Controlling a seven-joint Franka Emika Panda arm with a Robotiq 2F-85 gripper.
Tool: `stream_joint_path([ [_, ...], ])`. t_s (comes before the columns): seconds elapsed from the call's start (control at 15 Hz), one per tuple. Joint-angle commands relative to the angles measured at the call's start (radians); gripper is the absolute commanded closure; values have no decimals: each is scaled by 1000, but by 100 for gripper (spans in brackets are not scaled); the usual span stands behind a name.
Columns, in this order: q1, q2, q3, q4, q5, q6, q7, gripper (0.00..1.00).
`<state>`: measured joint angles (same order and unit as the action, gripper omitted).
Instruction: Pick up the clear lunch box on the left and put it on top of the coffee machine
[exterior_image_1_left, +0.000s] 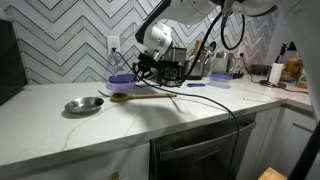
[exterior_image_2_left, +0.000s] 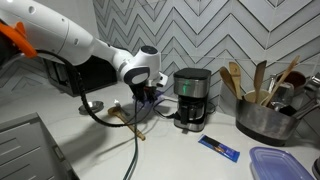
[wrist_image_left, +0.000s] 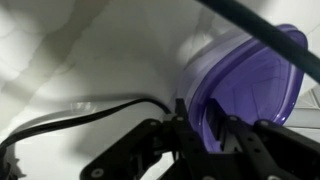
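Observation:
The clear lunch box (wrist_image_left: 245, 75) with a purple lid fills the right of the wrist view. In an exterior view it sits low at the counter (exterior_image_1_left: 120, 79), left of the black coffee machine (exterior_image_1_left: 172, 68). It also shows as a purple patch under the gripper in an exterior view (exterior_image_2_left: 151, 99). My gripper (wrist_image_left: 203, 135) has its two fingers on either side of the box's near rim, closing on it. The gripper shows in both exterior views (exterior_image_1_left: 141, 68) (exterior_image_2_left: 147, 92). The coffee machine (exterior_image_2_left: 192, 98) stands right beside it with its carafe in front. The box is still on the counter.
A metal bowl (exterior_image_1_left: 83, 105) and a wooden spoon (exterior_image_1_left: 140, 96) lie on the white counter. A blue-lidded container (exterior_image_2_left: 285, 163), a blue packet (exterior_image_2_left: 218, 148) and a pot of utensils (exterior_image_2_left: 265, 115) are past the coffee machine. A black cable (wrist_image_left: 70, 118) trails nearby.

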<state>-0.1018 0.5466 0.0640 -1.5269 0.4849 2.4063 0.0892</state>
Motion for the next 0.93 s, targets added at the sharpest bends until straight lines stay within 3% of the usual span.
stream_joint_path([
  [0.0,-29,17,23,15,32,5,-34,100],
  [0.47,-53,-24,19,11,44,-24,-23,96],
  [0.87,-42,-72,-30,-5,-20,-45,33,96],
])
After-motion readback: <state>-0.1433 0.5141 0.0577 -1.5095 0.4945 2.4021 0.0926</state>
